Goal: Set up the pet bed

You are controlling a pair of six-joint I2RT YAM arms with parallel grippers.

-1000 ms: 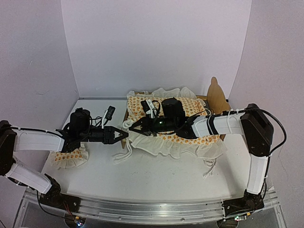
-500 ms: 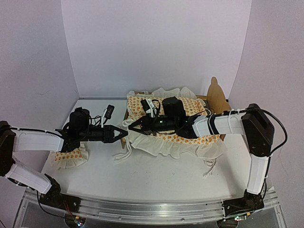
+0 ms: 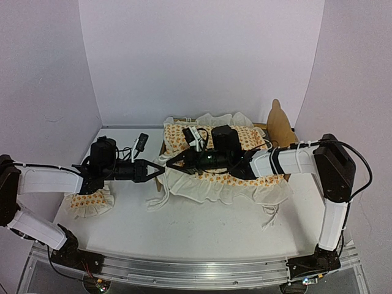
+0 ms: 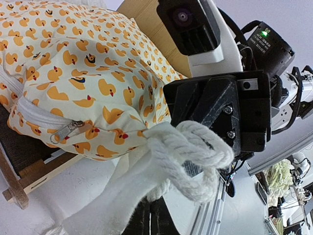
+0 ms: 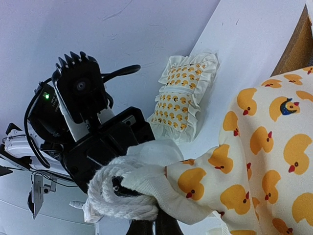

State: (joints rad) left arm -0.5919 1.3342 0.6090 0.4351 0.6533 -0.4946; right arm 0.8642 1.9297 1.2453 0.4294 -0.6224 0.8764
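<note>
Pillow [image 3: 89, 202] lies by the table's [image 3: 208, 226] left edge, out of play.

Left gripper [image 3: 156, 171]: jaws together, pinched on the white tie [image 4: 190, 156] at the cover's left end. Right gripper [image 3: 173, 163] is nose to nose with it, also clamped on that tie, close to where it joins the cover [image 3: 245, 136]. The cord makes a loop between the two; can't tell if it passes round any part of the frame.

Bed [image 3: 280, 125] sits at the table's back edge, centre to right. The cover is on top, its ruffle spilling over the near side.

Reads as tying off that corner. Suggestions:
- Use the right as the anchor and do the pulling with the left.
- Pull along the cord, low and leftward. An upward tug would likely lift or skid the light frame.
- Soft, thick cord may slip through a pinch, so move slowly.
- The fingers are almost touching, so separate them before any rotation.
- Never release both at once.
</note>
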